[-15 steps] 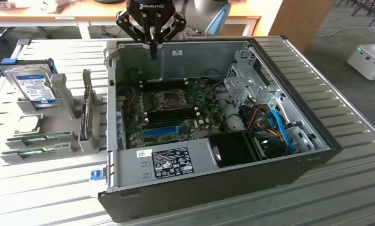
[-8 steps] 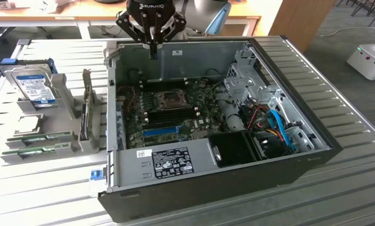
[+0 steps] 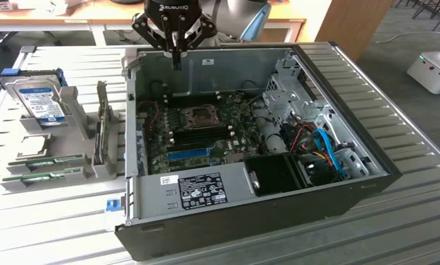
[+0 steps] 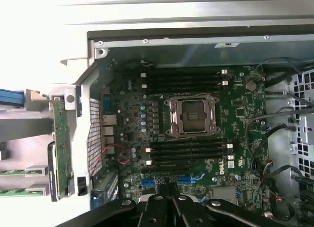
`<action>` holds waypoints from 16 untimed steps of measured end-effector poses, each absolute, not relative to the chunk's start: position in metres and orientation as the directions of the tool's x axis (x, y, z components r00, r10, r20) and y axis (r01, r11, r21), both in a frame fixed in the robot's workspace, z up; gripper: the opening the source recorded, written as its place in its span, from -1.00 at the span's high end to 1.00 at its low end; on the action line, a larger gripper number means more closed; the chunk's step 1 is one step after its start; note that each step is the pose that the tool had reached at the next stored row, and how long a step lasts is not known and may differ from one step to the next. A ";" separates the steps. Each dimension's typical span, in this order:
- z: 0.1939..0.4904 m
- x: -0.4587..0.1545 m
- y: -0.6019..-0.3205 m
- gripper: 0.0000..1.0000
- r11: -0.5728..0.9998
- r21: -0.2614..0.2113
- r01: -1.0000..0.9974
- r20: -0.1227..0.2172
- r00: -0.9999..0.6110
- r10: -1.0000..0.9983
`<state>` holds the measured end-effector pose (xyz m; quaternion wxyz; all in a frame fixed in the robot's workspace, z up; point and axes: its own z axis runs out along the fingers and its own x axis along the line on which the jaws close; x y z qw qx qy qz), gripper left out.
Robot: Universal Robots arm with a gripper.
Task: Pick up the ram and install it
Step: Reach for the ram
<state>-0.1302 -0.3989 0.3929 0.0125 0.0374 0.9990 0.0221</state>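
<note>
Black metal pincer (image 3: 176,62) clenched tight with nothing between the fingers, hanging above the twelve o'clock edge of the open dark-grey computer case (image 3: 316,210). In the wrist view, the same pincer (image 4: 169,193) pointed down toward the green motherboard (image 4: 235,114), with its long blue slot (image 4: 189,178) and its empty black memory slots (image 4: 189,153) beside the square metal processor socket (image 4: 192,116). Not yet taken: the thin green ram stick with small dark chips (image 3: 50,162), lying in a grey plastic cradle (image 3: 17,185) on the pale slatted tabletop (image 3: 58,232), at about eight o'clock in the exterior view and well apart from the pincer. Just beside it, toward six o'clock, a second stick (image 3: 39,178) of the same kind. Probably kept in cradles to stay level and easy to pinch by the long edges. At ten o'clock, a silver hard drive with blue label (image 3: 41,102), propped in its own grey stand. Case laid on its side with the cover off, likely to leave the slots reachable from above.
</note>
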 end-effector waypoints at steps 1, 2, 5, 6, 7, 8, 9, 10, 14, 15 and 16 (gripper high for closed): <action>0.393 -0.132 -0.399 0.79 0.996 0.045 0.074 -0.023 -0.997 0.075; 0.393 -0.134 -0.399 0.79 0.996 0.045 0.074 -0.023 -0.997 0.075; 0.393 -0.139 -0.399 0.79 0.996 0.045 0.074 -0.023 -0.997 0.075; 0.393 -0.140 -0.399 0.79 0.996 0.045 0.074 -0.023 -0.997 0.075; 0.392 -0.142 -0.399 0.79 0.996 0.045 0.074 -0.023 -0.997 0.075; 0.392 -0.143 -0.399 0.79 0.996 0.045 0.074 -0.023 -0.997 0.075; 0.392 -0.144 -0.399 0.79 0.996 0.045 0.074 -0.023 -0.997 0.075; 0.392 -0.146 -0.399 0.79 0.996 0.045 0.074 -0.023 -0.997 0.075; 0.392 -0.152 -0.399 0.79 0.996 0.045 0.074 -0.023 -0.997 0.075; 0.392 -0.154 -0.399 0.79 0.996 0.045 0.074 -0.023 -0.997 0.075; 0.392 -0.156 -0.399 0.79 0.996 0.045 0.074 -0.023 -0.997 0.075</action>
